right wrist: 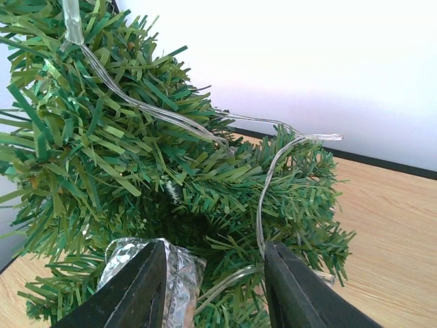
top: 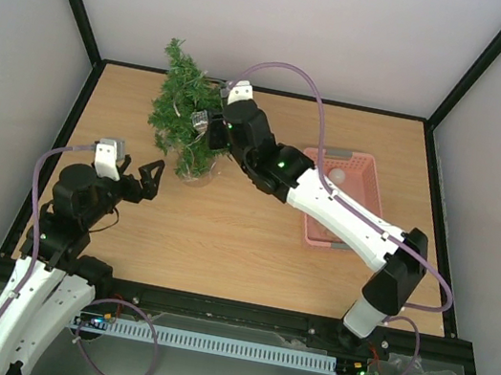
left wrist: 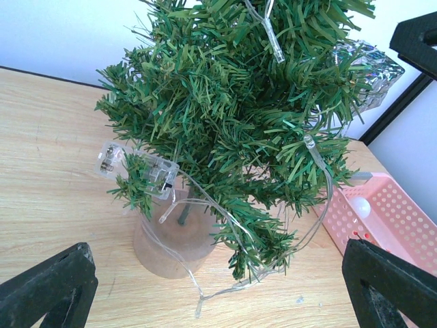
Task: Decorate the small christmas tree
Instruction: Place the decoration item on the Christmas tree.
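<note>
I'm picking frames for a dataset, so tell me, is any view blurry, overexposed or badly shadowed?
Top external view: even light, sharp, no harsh shadows around the small christmas tree. Left wrist view: tree sharp, but the left gripper is near-black, its detail lost. Right wrist view: the wall is nearly blown white, and the silver ornament shows glare.

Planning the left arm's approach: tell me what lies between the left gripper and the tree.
Bare table, by the top view; the left wrist view adds a clear light wire trailing before the tree.
</note>
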